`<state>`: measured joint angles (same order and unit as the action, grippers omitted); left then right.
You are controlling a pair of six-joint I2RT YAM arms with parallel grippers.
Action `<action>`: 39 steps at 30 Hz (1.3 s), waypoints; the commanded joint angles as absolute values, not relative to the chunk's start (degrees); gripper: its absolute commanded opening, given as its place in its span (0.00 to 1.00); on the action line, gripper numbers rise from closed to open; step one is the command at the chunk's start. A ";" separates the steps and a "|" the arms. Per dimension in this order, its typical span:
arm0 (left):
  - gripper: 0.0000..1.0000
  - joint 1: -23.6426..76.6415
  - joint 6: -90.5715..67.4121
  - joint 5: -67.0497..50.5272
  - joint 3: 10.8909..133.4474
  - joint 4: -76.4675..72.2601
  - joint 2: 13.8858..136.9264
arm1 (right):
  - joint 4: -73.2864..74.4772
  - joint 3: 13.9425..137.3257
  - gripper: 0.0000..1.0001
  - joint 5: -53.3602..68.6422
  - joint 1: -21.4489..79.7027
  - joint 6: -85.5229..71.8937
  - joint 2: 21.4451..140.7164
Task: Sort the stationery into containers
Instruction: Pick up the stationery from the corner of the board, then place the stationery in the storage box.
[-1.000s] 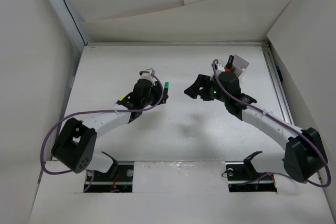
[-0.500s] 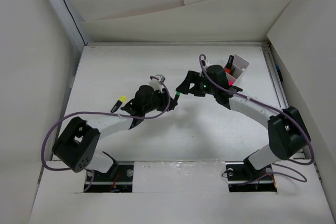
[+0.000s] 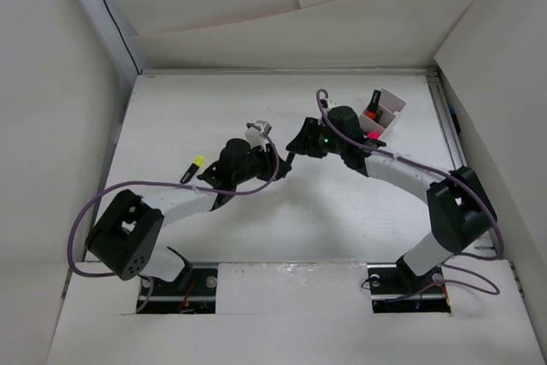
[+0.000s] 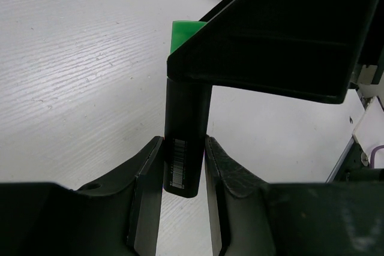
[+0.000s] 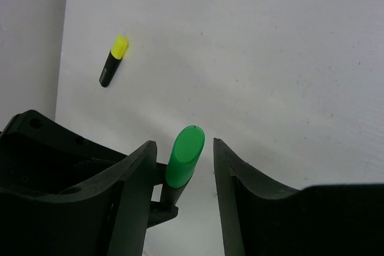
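- L pincer (image 4: 182, 155): clamped on black body of green-cap marker (image 4: 187, 112).
- R pincer (image 5: 184, 147): open; fingers straddle the green cap, gap each side.
- Yellow-cap marker (image 3: 193, 168): flat on surface (image 3: 342, 211), well left of L pincer.
- Tray (image 3: 395, 100): right of R pincer, beyond its wrist.

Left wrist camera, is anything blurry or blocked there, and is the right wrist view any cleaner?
Left wrist view: the green-capped highlighter has a sharp body, but the dark bulk of the right gripper hides most of its cap. Right wrist view: cleaner, with that cap and the yellow-capped highlighter both crisp, in even light with no glare.
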<state>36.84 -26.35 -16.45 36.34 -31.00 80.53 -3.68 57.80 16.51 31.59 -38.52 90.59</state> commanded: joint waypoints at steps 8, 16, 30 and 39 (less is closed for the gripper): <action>0.00 36.74 -25.84 -18.19 35.42 -34.89 80.33 | -6.33 59.68 0.18 13.89 32.17 -39.81 90.44; 0.36 36.74 -25.84 -18.81 35.95 -34.89 80.33 | -6.33 58.54 0.08 11.61 32.17 -40.34 89.38; 0.55 36.74 -25.31 -18.19 34.72 -34.37 76.38 | -6.33 57.48 0.05 8.00 23.05 -39.81 84.02; 0.55 36.74 -24.79 -18.72 34.19 -34.37 75.15 | -2.39 58.71 0.05 -2.26 11.70 -36.31 80.43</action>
